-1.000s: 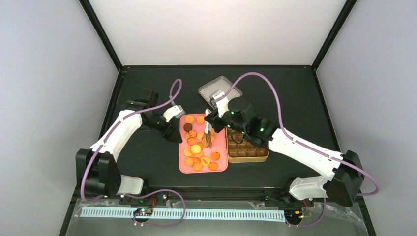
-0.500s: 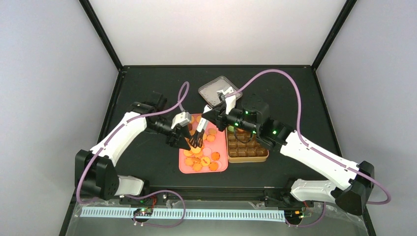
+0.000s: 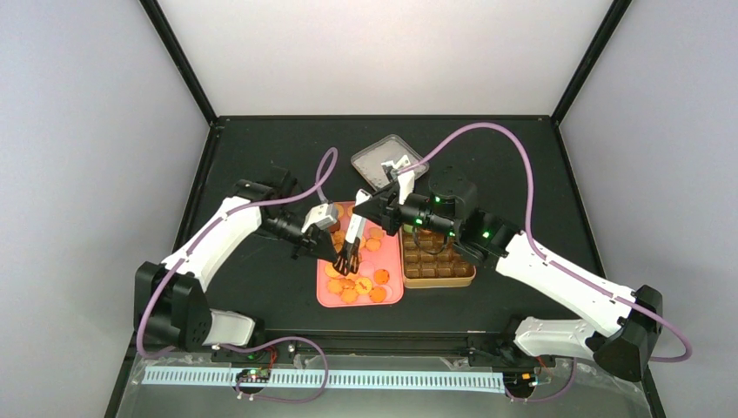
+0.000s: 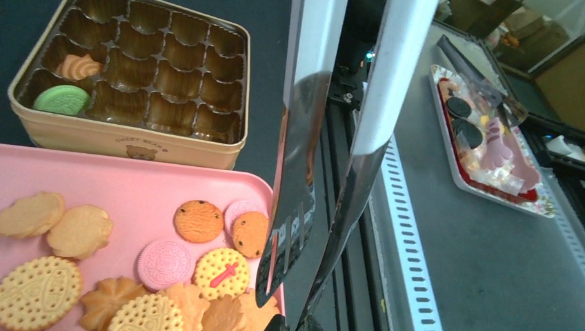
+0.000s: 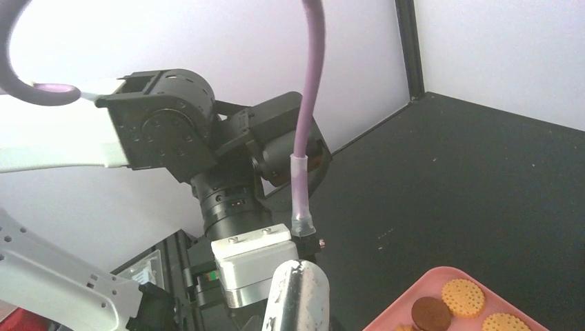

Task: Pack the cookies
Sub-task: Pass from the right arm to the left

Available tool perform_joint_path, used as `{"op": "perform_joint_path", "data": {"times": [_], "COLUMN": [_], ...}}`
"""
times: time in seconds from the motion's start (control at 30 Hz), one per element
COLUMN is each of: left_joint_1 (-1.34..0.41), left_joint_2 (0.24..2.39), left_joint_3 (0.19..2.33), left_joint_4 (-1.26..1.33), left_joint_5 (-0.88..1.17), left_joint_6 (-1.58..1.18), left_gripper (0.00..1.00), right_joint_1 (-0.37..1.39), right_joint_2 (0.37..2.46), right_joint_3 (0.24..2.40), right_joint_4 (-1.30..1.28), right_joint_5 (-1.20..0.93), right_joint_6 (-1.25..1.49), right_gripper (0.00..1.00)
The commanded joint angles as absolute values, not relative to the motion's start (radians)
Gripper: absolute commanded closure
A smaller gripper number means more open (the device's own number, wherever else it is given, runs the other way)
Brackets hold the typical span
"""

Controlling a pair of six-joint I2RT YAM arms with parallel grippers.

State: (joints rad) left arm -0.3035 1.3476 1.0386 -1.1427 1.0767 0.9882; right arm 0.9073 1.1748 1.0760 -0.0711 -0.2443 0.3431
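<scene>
The black surface (image 3: 261, 148) carries all items. The white left arm (image 3: 218, 231) and the white right arm (image 3: 548, 270) both reach inward over the rectangular pink plastic tray (image 3: 323, 294), which lies at the centre. The beige rectangular tin with a brown compartmented insert (image 4: 138, 141) stands just beside the tray's right edge. The grey rectangular lid (image 3: 383, 161) lies apart from both, farther back.

The long metal tongs with white upper arms (image 3: 356, 233) slant from the right gripper (image 3: 372, 207) down toward the tray. The right jaws are closed on the upper end of the tongs. The left gripper (image 3: 339, 254) sits at the lower tips of the tongs. Whether its jaws grip the blades or stand apart cannot be determined.

The small round cookies (image 4: 199, 221) lie mostly on the tray: golden, pale pink and chocolate-chip pieces. One dark brown cookie (image 5: 431, 314) lies near a tray corner beside golden ones. Two pieces occupy the tin, a green cookie (image 4: 62, 100) and an orange cookie (image 4: 79, 67), in adjoining compartments at one corner.
</scene>
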Motion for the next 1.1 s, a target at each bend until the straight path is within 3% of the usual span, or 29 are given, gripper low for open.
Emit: {"op": "perform_joint_path", "data": {"times": [0.0, 0.23, 0.4, 0.5, 0.67, 0.87, 1.07], "left_joint_1": [-0.313, -0.317, -0.321, -0.322, -0.324, -0.324, -0.324], "left_joint_2": [1.378, 1.409, 1.438, 1.464, 1.487, 1.508, 1.505], "left_joint_3": [1.068, 1.084, 1.090, 1.103, 1.134, 1.162, 1.155], "left_joint_4": [-1.223, -1.331, -1.414, -1.468, -1.506, -1.548, -1.549], "left_joint_5": [1.147, 1.185, 1.221, 1.249, 1.273, 1.296, 1.282], "left_joint_6": [1.068, 1.157, 1.233, 1.287, 1.313, 1.333, 1.333], "left_gripper": [0.95, 0.95, 0.70, 0.67, 0.74, 0.98, 0.99], "right_joint_1": [0.898, 0.889, 0.872, 0.868, 0.868, 0.868, 0.868], "right_joint_2": [1.155, 1.161, 1.156, 1.162, 1.179, 1.182, 1.169], "right_joint_3": [1.091, 1.091, 1.067, 1.064, 1.073, 1.064, 1.053], "right_joint_4": [0.007, 0.016, 0.082, 0.106, 0.129, 0.147, 0.128], "right_joint_5": [-0.278, -0.294, -0.306, -0.323, -0.355, -0.381, -0.387], "right_joint_6": [0.359, 0.357, 0.388, 0.401, 0.414, 0.423, 0.411], "right_gripper": [0.82, 0.82, 0.83, 0.83, 0.82, 0.82, 0.72]}}
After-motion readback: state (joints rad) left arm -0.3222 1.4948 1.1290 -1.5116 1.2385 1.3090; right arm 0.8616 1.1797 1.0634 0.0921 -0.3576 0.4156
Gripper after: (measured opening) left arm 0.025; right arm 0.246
